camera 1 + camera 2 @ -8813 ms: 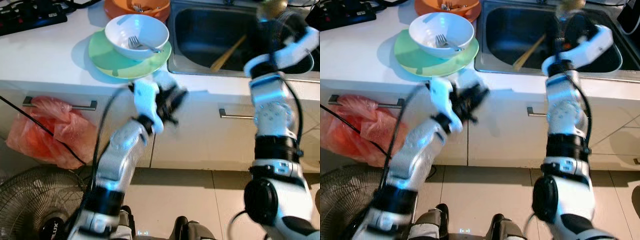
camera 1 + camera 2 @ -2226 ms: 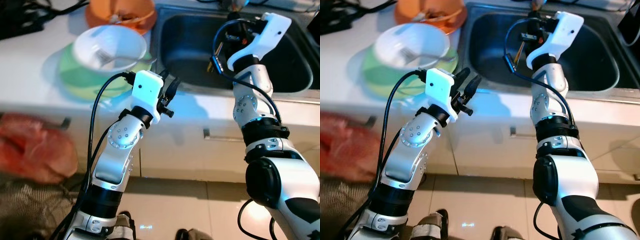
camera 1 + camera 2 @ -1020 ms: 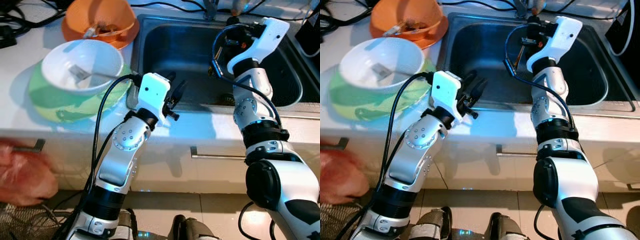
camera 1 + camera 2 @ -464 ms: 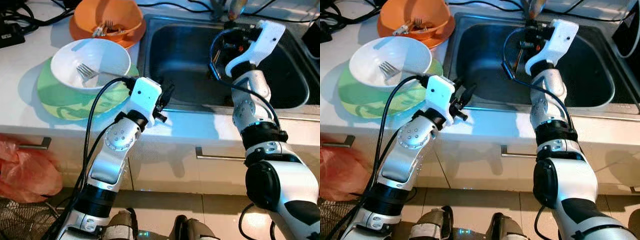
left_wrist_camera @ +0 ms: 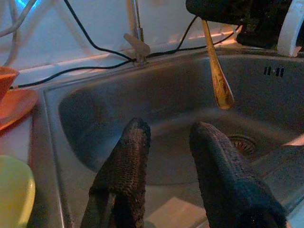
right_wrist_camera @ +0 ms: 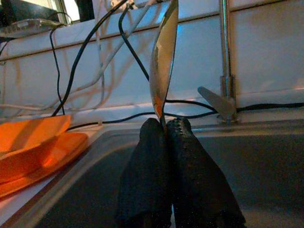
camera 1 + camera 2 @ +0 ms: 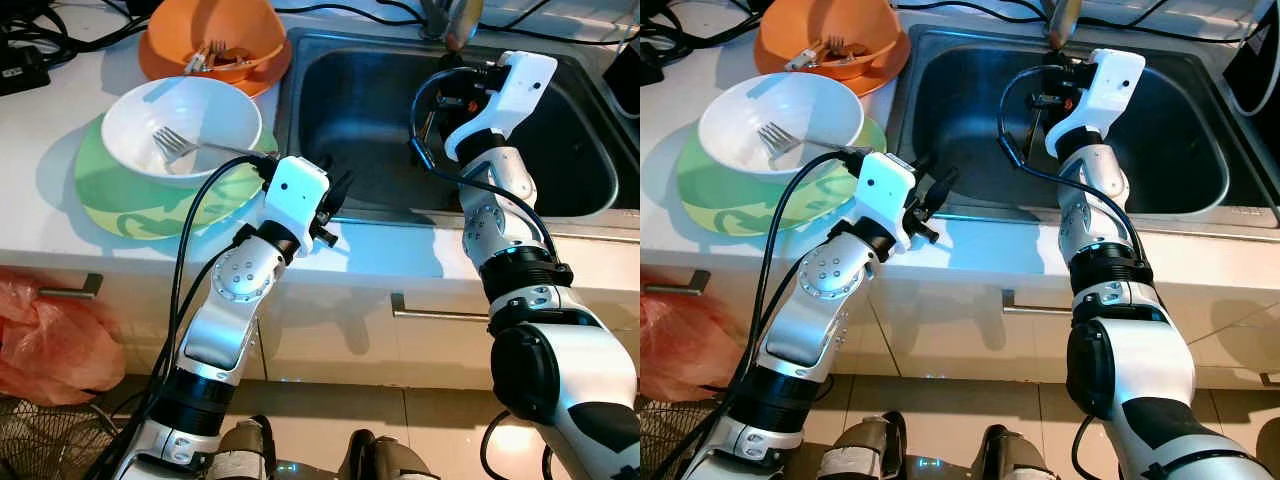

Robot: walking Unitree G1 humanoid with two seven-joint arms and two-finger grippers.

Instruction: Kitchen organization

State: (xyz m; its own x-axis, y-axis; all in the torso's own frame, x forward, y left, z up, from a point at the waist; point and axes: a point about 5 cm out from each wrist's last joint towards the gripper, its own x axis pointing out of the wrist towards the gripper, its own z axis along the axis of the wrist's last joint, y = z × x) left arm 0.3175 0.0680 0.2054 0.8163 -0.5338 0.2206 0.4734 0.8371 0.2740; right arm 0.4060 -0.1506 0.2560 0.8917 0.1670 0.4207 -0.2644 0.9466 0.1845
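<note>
Upper centre-right of the head views: right gripper [image 7: 1048,85] raised over the steel sink [image 7: 950,110], jaws pressed tight on the middle of a wooden spoon [image 6: 162,66], bowl end up by the tap [image 6: 224,71], handle end hanging down into the basin. Centre-left: left gripper [image 7: 335,195] at the front rim of the sink, jaws parted a little and holding nothing, black fingers [image 5: 124,171] aimed into the basin toward the drain [image 5: 243,144]. Left of the sink on the white worktop [image 7: 60,120]: white bowl [image 7: 180,125] with a fork [image 7: 185,147] inside, seated on a green plate [image 7: 120,195]; behind it at the top of the frame, orange bowl [image 7: 215,30] on an orange plate, cutlery inside. Upper left corner: black cables [image 7: 40,35]. Lower left, below the worktop edge: orange-pink plastic bag [image 7: 50,340] hanging by a cabinet handle [image 7: 75,291]
</note>
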